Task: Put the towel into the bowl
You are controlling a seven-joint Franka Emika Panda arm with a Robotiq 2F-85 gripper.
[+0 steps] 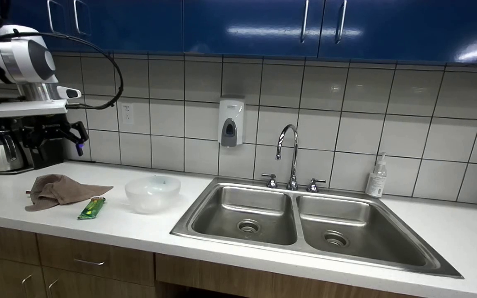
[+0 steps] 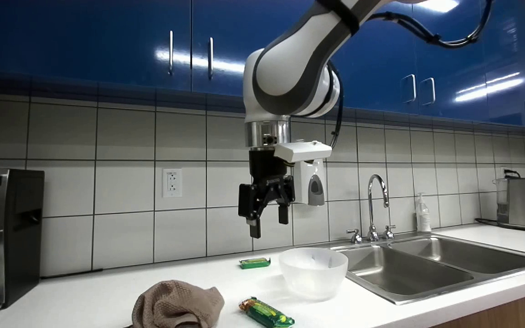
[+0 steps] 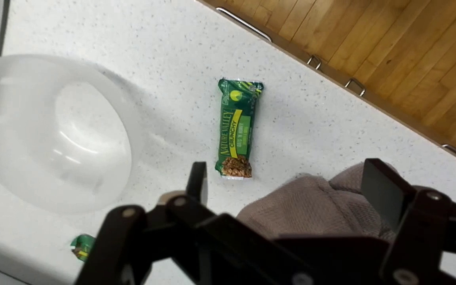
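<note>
In an exterior view I find the towel (image 1: 58, 192) lying crumpled on the worktop (image 1: 118, 223), apart from the bowl (image 1: 152, 195), with a front snack bar (image 1: 92, 208) near them both, toward the edge. As I judge it, none of the carrying is done.

In an exterior view I also get the jaws well above the worktop, standing apart with nothing held between them; the bowl sits upright, and a back snack bar (image 2: 254, 263) lies closer to the tiled wall (image 2: 128, 187).

In the wrist view the jaws are released, the towel shows partly hidden below them, and I see no towel inside the bowl. So by my reckoning the whole job is left: come down onto a raised fold, clench it, lift it clear, pass the front snack bar, and let go above the bowl without a corner draping over its rim
</note>
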